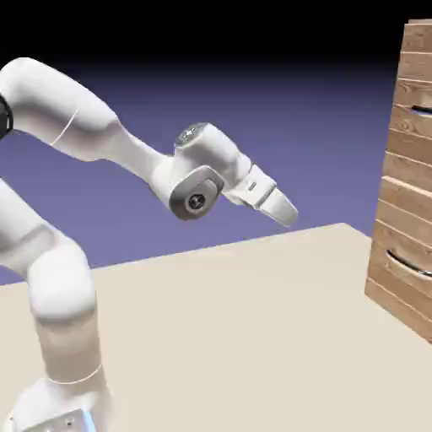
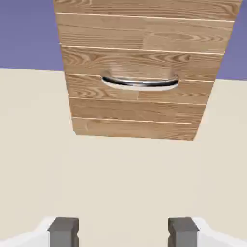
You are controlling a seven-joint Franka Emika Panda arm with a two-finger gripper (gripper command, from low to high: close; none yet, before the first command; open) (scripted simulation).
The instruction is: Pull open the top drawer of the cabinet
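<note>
Fingers [image 2: 124, 231] are hanging spread and empty, aiming across the beige tabletop [image 1: 236, 337] at the tall brown wood-plank cabinet [image 1: 409, 186], well apart, its light-brown top drawer [image 1: 415, 122] sitting shut above the curved-handled lower drawer [image 2: 140, 82].

The cabinet [image 2: 144, 108] shows matt wood-grain planks; its curved handle [image 2: 140, 83] is glossy metal; the worktop [image 1: 236, 337] looks smooth, matt beige.

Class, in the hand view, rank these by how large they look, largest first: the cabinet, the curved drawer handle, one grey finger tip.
1. cabinet
2. curved drawer handle
3. grey finger tip, though it sits nearest the camera, so its look exaggerates its real size.
</note>
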